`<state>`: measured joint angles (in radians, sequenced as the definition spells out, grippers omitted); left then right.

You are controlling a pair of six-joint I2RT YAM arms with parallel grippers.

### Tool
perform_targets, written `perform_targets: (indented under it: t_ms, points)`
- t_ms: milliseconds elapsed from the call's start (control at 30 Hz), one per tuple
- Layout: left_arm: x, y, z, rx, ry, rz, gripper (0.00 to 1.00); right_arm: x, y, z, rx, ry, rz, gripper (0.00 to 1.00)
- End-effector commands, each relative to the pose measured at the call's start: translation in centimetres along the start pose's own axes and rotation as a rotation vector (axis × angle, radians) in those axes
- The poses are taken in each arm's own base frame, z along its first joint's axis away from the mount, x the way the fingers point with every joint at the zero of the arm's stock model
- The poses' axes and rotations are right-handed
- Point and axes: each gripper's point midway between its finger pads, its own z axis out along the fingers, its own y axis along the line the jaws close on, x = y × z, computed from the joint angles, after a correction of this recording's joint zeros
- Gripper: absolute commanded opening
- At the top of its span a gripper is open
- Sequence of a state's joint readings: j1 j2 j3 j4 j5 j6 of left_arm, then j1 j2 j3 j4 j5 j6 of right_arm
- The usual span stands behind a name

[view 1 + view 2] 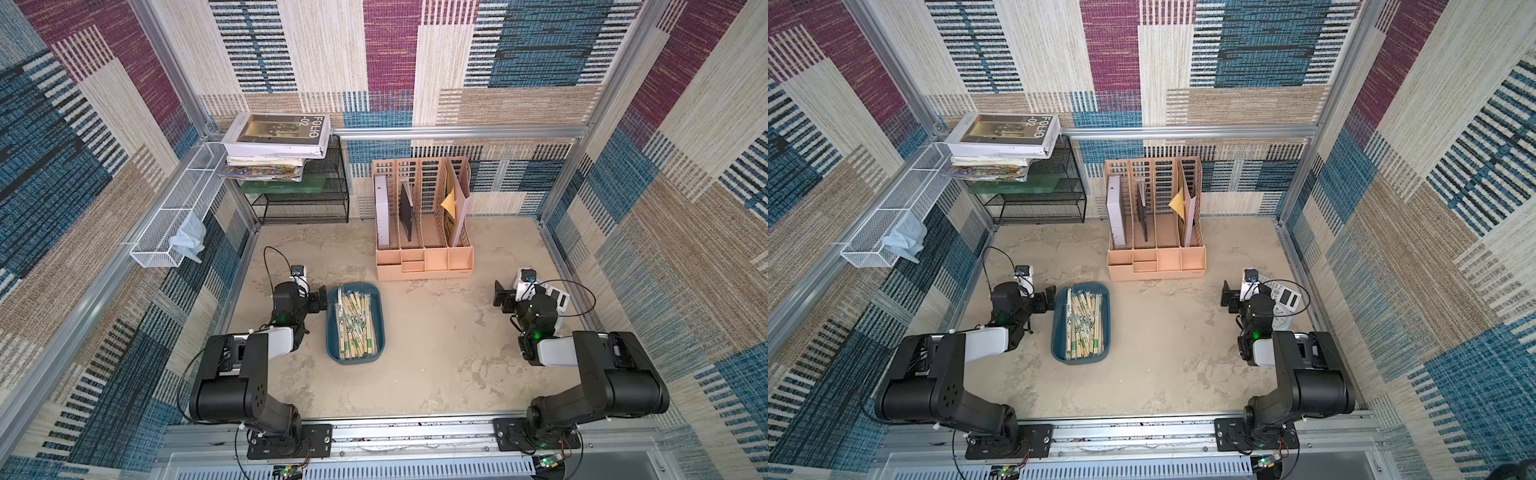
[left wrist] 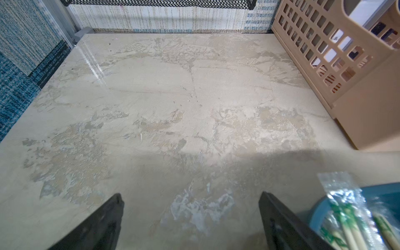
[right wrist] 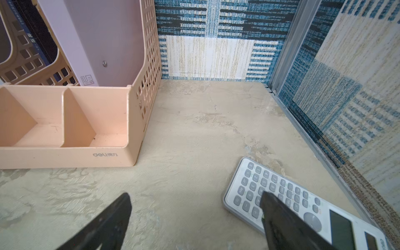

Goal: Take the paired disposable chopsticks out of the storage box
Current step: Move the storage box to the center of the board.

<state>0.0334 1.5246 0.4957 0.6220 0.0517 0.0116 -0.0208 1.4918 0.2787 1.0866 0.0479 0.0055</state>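
Note:
The storage box (image 1: 332, 332), a shallow teal tray, lies left of the table's middle in both top views, its rim also showing as (image 1: 1057, 328). Many paired disposable chopsticks (image 1: 357, 324) in clear wrappers with green bands fill it lengthwise. My left gripper (image 1: 322, 297) hovers just beside the box's far left corner, open, nothing between its fingers. In the left wrist view the open gripper (image 2: 191, 197) stands over bare table, with the chopsticks (image 2: 346, 218) and the box rim (image 2: 385, 194) off to one side. My right gripper (image 1: 500, 297) stays far to the right, open and empty.
A peach file organizer (image 1: 424, 232) stands at the back centre. A black mesh rack (image 1: 303, 199) carrying stacked books (image 1: 278, 137) fills the back left corner. A white wire basket (image 1: 174, 220) hangs on the left wall. A white calculator (image 3: 281, 194) lies under the right gripper (image 3: 195, 195).

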Motion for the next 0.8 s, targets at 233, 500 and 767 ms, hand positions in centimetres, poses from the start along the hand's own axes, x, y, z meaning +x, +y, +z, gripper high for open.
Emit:
perform_targets:
  t_ms: [233, 500, 767]
  points:
    - [-0.40, 0.00, -0.08, 0.002, -0.016, 0.004, 0.99, -0.20, 0.07, -0.05, -0.003, -0.007, 0.000, 0.96]
    - [-0.41, -0.02, -0.04, 0.005, -0.014, 0.002, 0.99, -0.26, 0.04, 0.09, -0.006, -0.006, 0.001, 0.96]
    - [-0.99, 0.02, -0.38, 0.023, -0.032, -0.004, 0.97, -1.12, -0.03, 0.09, 0.009, -0.001, -0.003, 0.96]
